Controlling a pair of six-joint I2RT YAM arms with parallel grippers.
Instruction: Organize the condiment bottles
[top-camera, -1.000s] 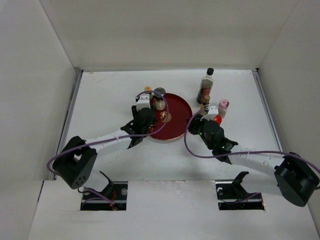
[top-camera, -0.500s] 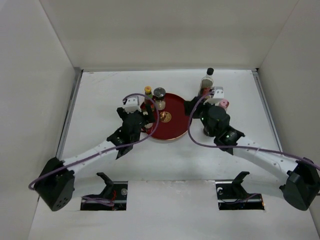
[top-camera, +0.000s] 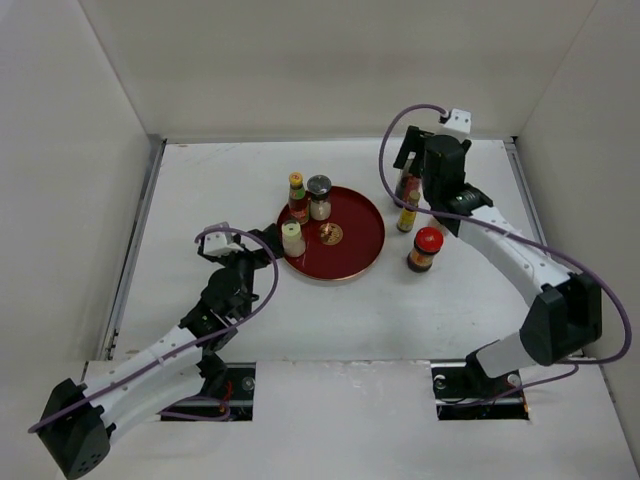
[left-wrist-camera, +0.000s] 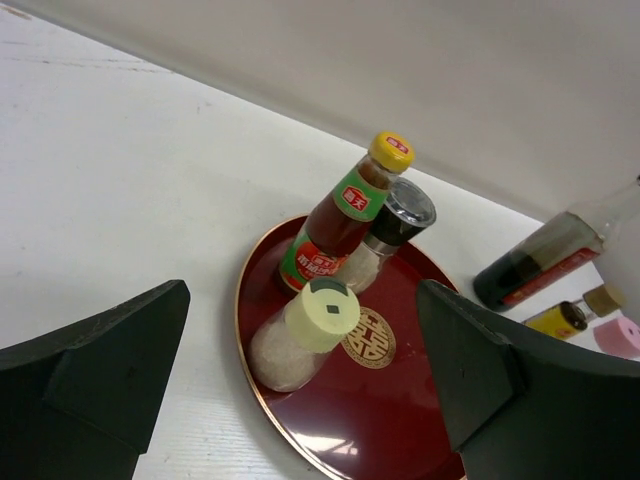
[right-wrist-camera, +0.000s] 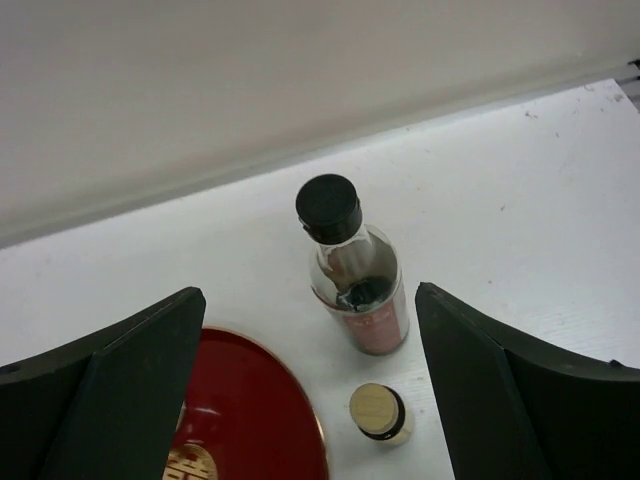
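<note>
Left pincer (left-wrist-camera: 300, 345) gapes; tray (left-wrist-camera: 400, 425) holds three bottles (left-wrist-camera: 335, 255), one perhaps salt.

from my remote station i saw a white table (top-camera: 200, 190), matte with a few small marks, boxed in by a plain white back wall (top-camera: 330, 60), a left wall (top-camera: 60, 180) and a right wall (top-camera: 590, 100) that rose from its edges. a thin grey left rail (top-camera: 140, 230) ran along one side of the table and a right rail (top-camera: 528, 210) along the other, while the white front panel (top-camera: 340, 420) at the near side had a rectangular left cutout (top-camera: 205, 388) and a right cutout (top-camera: 480, 388). the light was soft and even, leaving only faint shadows in the corners.
</note>
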